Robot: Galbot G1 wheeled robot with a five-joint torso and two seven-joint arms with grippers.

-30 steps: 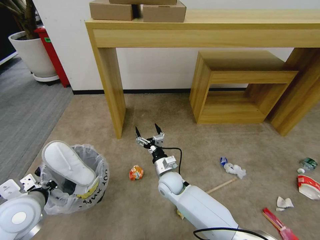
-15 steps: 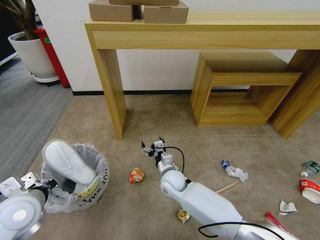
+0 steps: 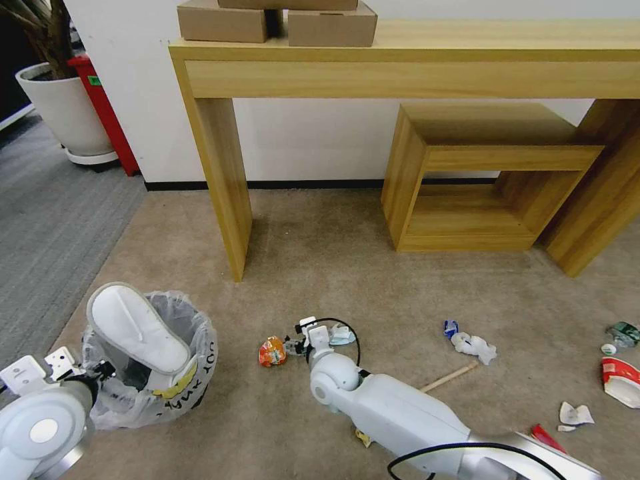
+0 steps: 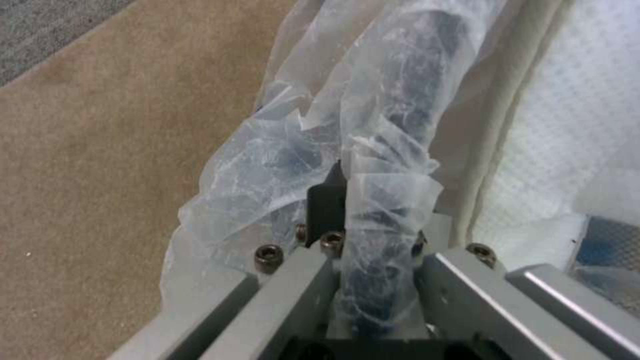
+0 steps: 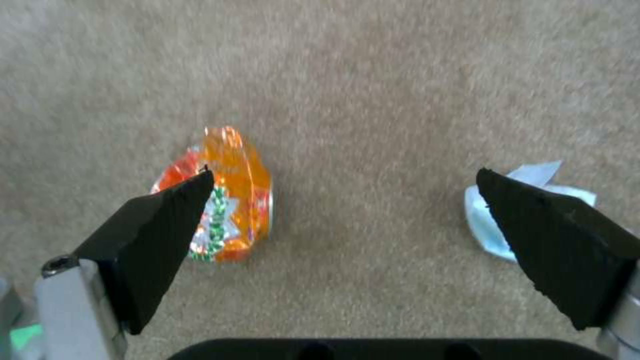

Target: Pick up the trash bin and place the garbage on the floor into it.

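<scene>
Low over the carpet (image 3: 320,267), the right gripper (image 5: 343,192) hangs with fingers spread wide, an orange wrapper (image 5: 227,195) just left and pale blue paper (image 5: 513,210) just right. Far left, the left gripper (image 4: 363,235) pinches the bin's (image 3: 157,387) bagged rim; a slipper (image 3: 137,327) stands inside.

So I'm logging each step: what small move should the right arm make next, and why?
Probably shift the right gripper sideways until it centres on the orange wrapper, then lower it. Its fingers are open, but the wrapper lies under one fingertip, not between them. The left gripper holds the trash bin at its rim.
</scene>
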